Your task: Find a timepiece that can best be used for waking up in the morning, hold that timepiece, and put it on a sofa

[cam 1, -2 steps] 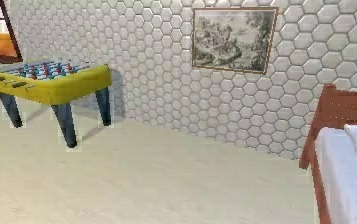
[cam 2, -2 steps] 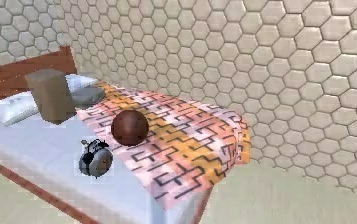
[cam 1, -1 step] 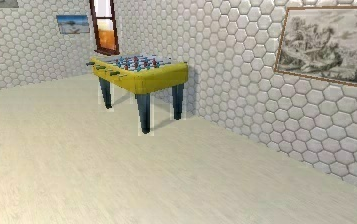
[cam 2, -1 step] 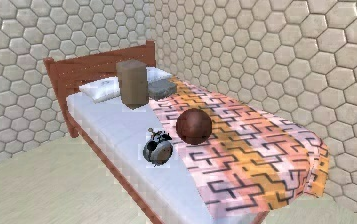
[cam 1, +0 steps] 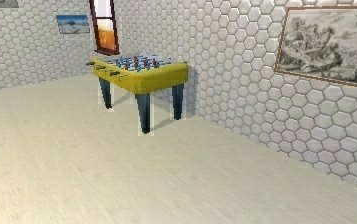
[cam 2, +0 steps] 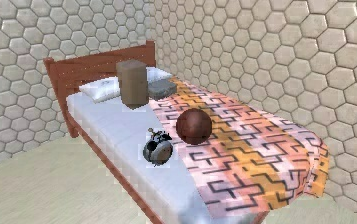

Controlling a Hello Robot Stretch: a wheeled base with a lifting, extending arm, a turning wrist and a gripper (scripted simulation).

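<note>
A small round alarm clock (cam 2: 158, 148) with a dark body, pale face and two bells on top lies on the white sheet of a bed (cam 2: 116, 125), near the bed's near edge in the arm side view. Just right of it and a little farther back rests a dark brown ball (cam 2: 194, 125) on the patterned orange and white blanket (cam 2: 251, 150).
A brown box-like object (cam 2: 133, 82) stands by the pillows (cam 2: 101, 88) at the wooden headboard (cam 2: 91, 62). In the forward view a yellow foosball table (cam 1: 141, 76) stands near the tiled wall, with a window (cam 1: 104, 25) behind it and framed pictures (cam 1: 321, 45) on the walls. Pale floor lies in front.
</note>
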